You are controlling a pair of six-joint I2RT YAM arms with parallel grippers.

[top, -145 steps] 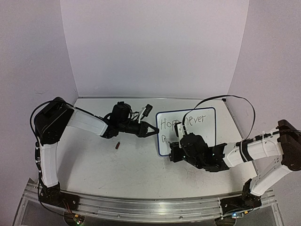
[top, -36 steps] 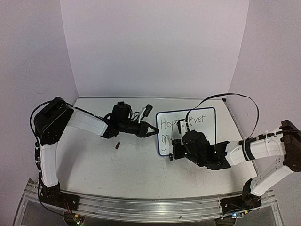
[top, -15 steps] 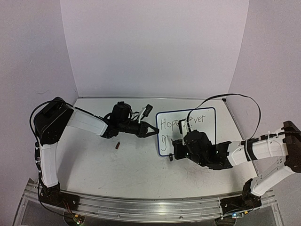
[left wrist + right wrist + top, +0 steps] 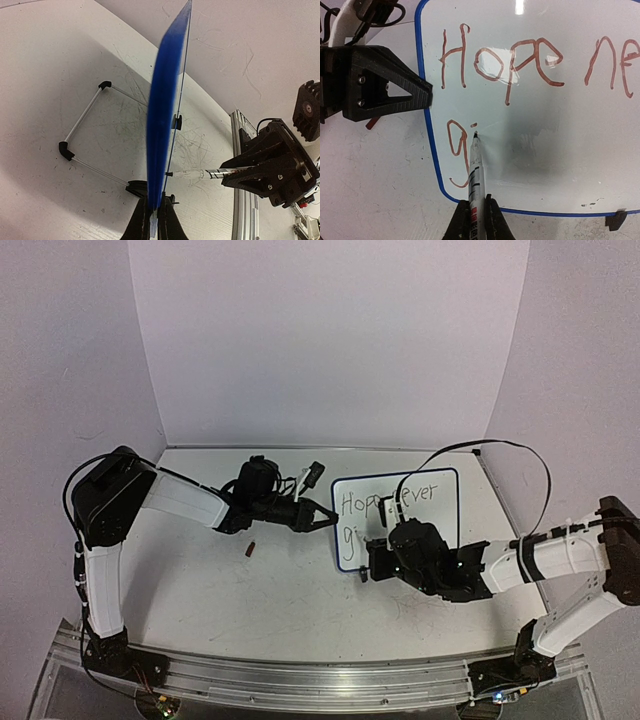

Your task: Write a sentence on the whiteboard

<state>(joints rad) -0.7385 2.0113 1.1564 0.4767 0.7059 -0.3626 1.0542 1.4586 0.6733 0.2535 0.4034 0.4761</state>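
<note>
- Pale lilac walls close round a scuffed white table [image 4: 250, 610], with the two arms bolted at its near edge.
- The whiteboard [image 4: 560, 150] stands propped up toward the table's far right corner. Its wire stand [image 4: 85, 135] is splayed out behind it.
- The left gripper [image 4: 155, 220] is clamped shut on the board's blue frame, on the side edge toward the table's middle.
- The right gripper [image 4: 477, 212] is closed on a marker [image 4: 474, 170], whose tip touches the board just under the dot of an "i".
- The sentence [image 4: 510, 65] shows "Hope ne…" on its top line in the right wrist view, with "gi" begun beneath. I'd say most of the second line is not yet written.
- The board looks light, thin and stiff, with a glossy face. I'd expect it to tip or slide under pen pressure. The frame edge is the sensible hold, clear of wet ink.
</note>
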